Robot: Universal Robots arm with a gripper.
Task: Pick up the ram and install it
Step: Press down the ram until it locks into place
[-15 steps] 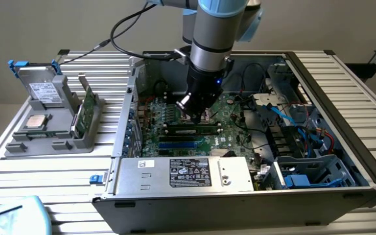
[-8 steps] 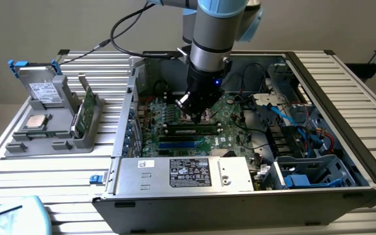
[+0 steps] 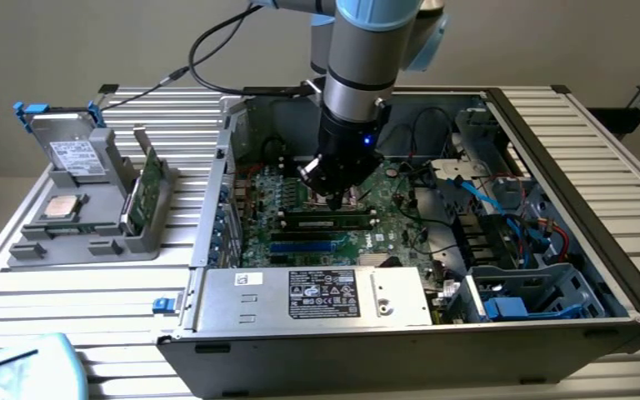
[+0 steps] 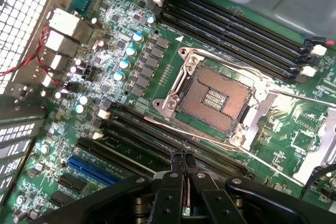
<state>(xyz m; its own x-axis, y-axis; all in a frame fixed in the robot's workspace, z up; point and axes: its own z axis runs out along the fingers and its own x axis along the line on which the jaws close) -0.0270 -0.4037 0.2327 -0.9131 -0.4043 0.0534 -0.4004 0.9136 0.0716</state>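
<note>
My gripper (image 3: 338,197) reaches down into the open computer case (image 3: 542,333), low over the motherboard (image 3: 297,242). In the wrist view its black fingertips (image 4: 177,162) are pressed together with nothing between them. They hang over the bank of black memory slots (image 4: 210,156) beside the empty CPU socket (image 4: 215,98). The ram (image 3: 327,222), a slim dark green stick with black chips, lies along one slot just in front of the gripper. In the wrist view the ram (image 4: 128,150) shows as a green strip between the slots. Whether the fingertips touch it I cannot tell.
A grey holder (image 3: 76,225) at the exterior view's left carries a hard drive (image 3: 70,150), a CPU (image 3: 62,206) and an upright green circuit card (image 3: 147,192). The power supply (image 3: 320,296) fills the case front. Cables and drive bays (image 3: 520,250) crowd the right side.
</note>
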